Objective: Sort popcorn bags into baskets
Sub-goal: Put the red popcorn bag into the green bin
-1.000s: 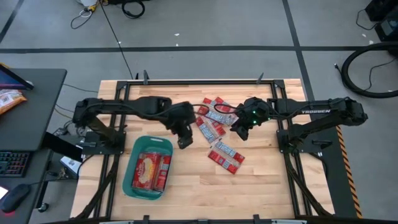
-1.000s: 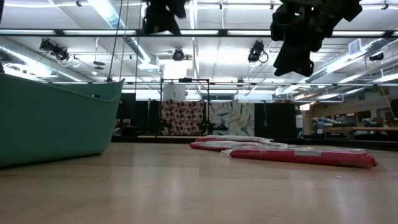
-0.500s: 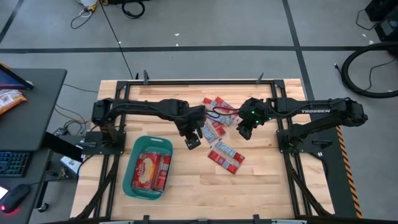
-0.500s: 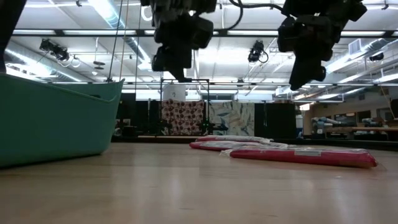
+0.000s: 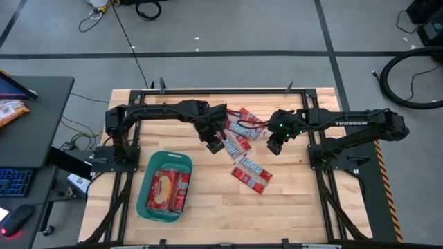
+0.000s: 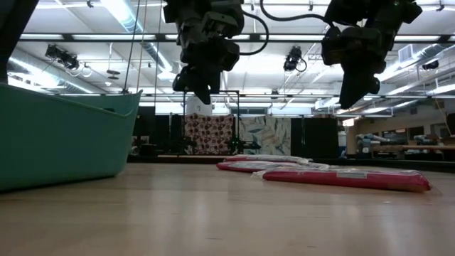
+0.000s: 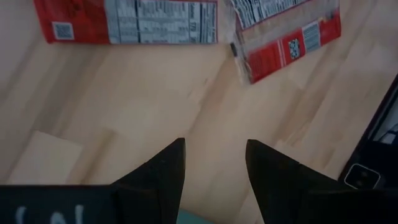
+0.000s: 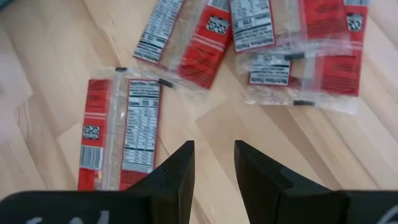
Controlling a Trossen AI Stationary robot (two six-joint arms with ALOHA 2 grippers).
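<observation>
Spanning most of the overhead picture, the pale wooden slatted table (image 5: 208, 207) carries everything else. On its left side sits the teal-green rectangular plastic basket (image 5: 147, 194) with rounded corners, holding a large squarish red bag with a yellowish picture (image 5: 162, 188) and a smaller red packet (image 5: 181, 191) beside it. Small flat red popcorn packets with white label panels (image 5: 239, 131) lie scattered at the table's middle (some overlapping), and one more (image 5: 250, 173) lies a little apart, nearer the front edge. The left gripper (image 5: 215, 145) hangs above the wood just beside the cluster, fingers (image 7: 163, 171) apart and holding nothing. The right gripper (image 5: 275, 146) hovers over the cluster's other side, fingers (image 8: 177, 165) likewise spread and empty.
</observation>
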